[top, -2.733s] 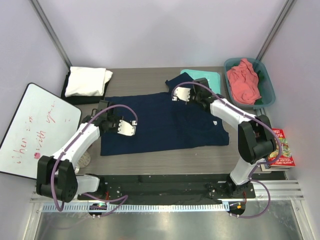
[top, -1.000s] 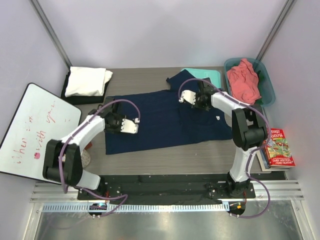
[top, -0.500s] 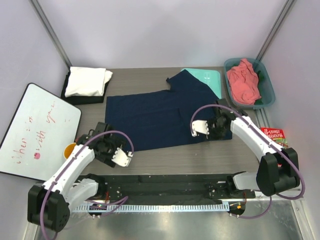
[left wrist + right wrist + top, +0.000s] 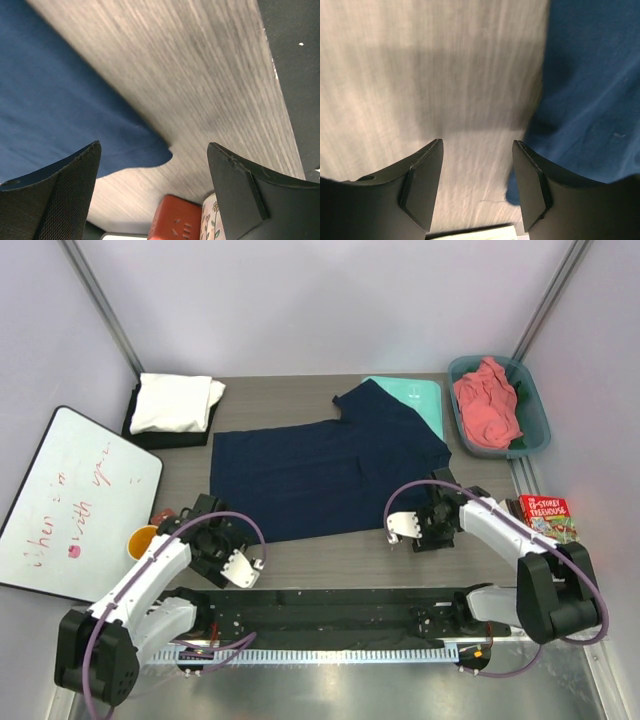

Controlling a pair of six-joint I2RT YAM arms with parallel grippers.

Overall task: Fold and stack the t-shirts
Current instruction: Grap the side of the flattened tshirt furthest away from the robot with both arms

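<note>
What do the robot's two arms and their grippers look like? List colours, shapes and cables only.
The left arm and right arm both have white shells with black joints. A purple cable loops loosely along each arm. The left gripper and right gripper have black bodies and black, wedge-shaped fingers. One left finger has a mesh-textured pad.

Grey table (image 4: 290, 400) bearing spread navy t-shirt (image 4: 320, 475)
</note>
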